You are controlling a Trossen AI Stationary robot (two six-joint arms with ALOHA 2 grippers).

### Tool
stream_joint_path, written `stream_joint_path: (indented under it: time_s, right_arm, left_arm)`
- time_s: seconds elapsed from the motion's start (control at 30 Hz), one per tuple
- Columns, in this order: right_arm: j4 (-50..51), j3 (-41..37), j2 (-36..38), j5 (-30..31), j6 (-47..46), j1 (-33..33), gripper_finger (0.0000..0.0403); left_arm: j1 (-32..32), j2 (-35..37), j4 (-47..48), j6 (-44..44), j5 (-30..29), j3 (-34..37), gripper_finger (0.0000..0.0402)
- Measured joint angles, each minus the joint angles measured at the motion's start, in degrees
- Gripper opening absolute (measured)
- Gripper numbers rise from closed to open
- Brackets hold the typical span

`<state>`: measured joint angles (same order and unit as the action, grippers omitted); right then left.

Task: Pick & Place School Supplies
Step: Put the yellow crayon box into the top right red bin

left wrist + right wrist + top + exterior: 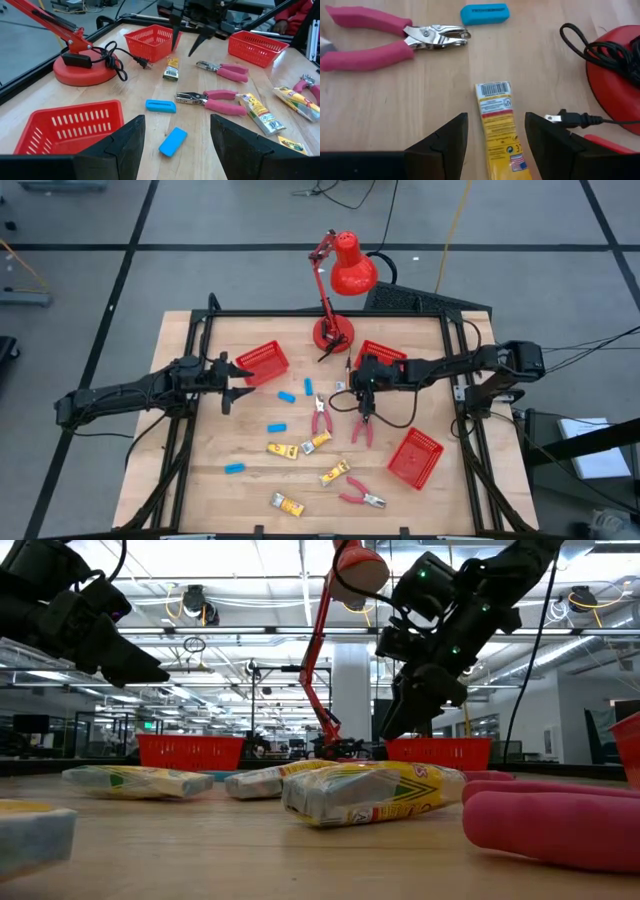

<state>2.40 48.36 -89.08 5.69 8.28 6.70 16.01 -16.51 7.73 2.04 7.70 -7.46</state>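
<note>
You've got three red baskets (pixel 263 361), three pliers (pixel 321 418), four blue blocks (pixel 287 396), about five yellow packets (pixel 283 450) mid-table. Right gripper (pixel 496 131) wide, straddling packet (pixel 499 125). Left gripper (pixel 176 135) wide, hovering left.

Robotics lab or industrial test hall. Wooden table (pixel 250 475) sitting in black metal frame (pixel 192 340) on grey concrete floor (pixel 200 270) with dark taped lines; cables (pixel 452 220) trailing at 12 o'clock. Low view showing ceiling strip lights (pixel 250 585), glass partitions (pixel 80 715), white column (pixel 352 690).
</note>
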Motion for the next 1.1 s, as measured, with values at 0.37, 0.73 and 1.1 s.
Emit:
stream_joint_path:
  time_s: [0.37,0.73,1.1]
  right_arm:
    - [-0.69,1.45,-7.79,-4.22,-0.07,0.95,0.0202]
    - [-0.7,5.86,-11.47,-2.13,3.39,0.7,0.0251]
    - [-0.49,5.9,-10.95,0.25,3.1,0.73,0.0252]
  left_arm:
    - [0.0,0.0,-0.23,0.09,0.24,0.0,0.0227]
    - [-0.02,0.0,0.22,-0.13,0.37,0.02,0.0228]
    - [0.0,0.0,0.2,-0.26,0.66,0.0,0.0228]
